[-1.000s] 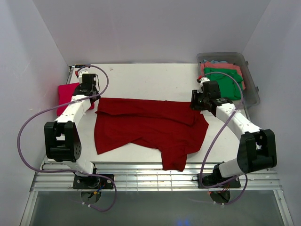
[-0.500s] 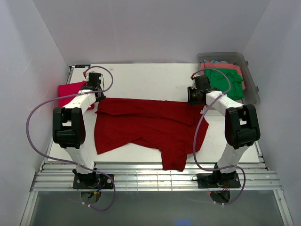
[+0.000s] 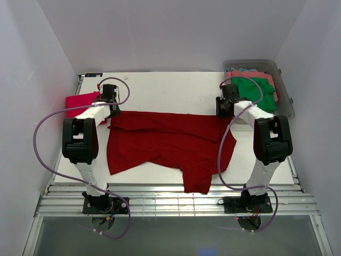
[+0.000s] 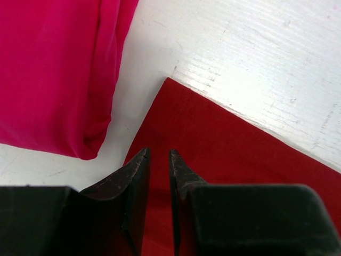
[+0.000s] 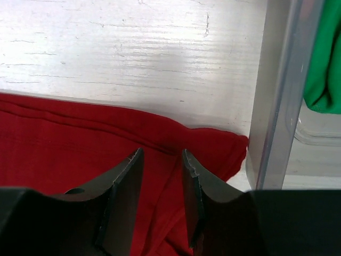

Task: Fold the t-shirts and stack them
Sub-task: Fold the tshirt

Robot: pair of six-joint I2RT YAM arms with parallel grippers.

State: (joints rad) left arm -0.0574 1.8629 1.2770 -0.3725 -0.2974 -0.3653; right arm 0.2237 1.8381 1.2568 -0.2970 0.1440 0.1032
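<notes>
A dark red t-shirt (image 3: 170, 144) lies spread across the table, one sleeve hanging toward the near edge. My left gripper (image 3: 110, 109) is at its far left corner (image 4: 224, 144). Its jaws (image 4: 159, 154) are nearly together, with red cloth filling the narrow gap. My right gripper (image 3: 222, 109) is at the far right corner (image 5: 64, 138). It is open (image 5: 162, 152), fingertips down on the cloth either side of a crease. A folded pinkish-red t-shirt (image 3: 80, 101) (image 4: 53, 69) lies just left of the left gripper. Green (image 3: 261, 93) and coral (image 3: 250, 76) t-shirts sit in the tub.
The clear grey plastic tub (image 3: 285, 109) stands at the back right, its wall (image 5: 277, 96) right beside the right fingers and the shirt corner, green cloth (image 5: 325, 58) behind it. White walls close in the table on three sides.
The left jaws have closed in on the shirt's far left corner. Both arms have lowered; the right gripper came down to the far right corner.
</notes>
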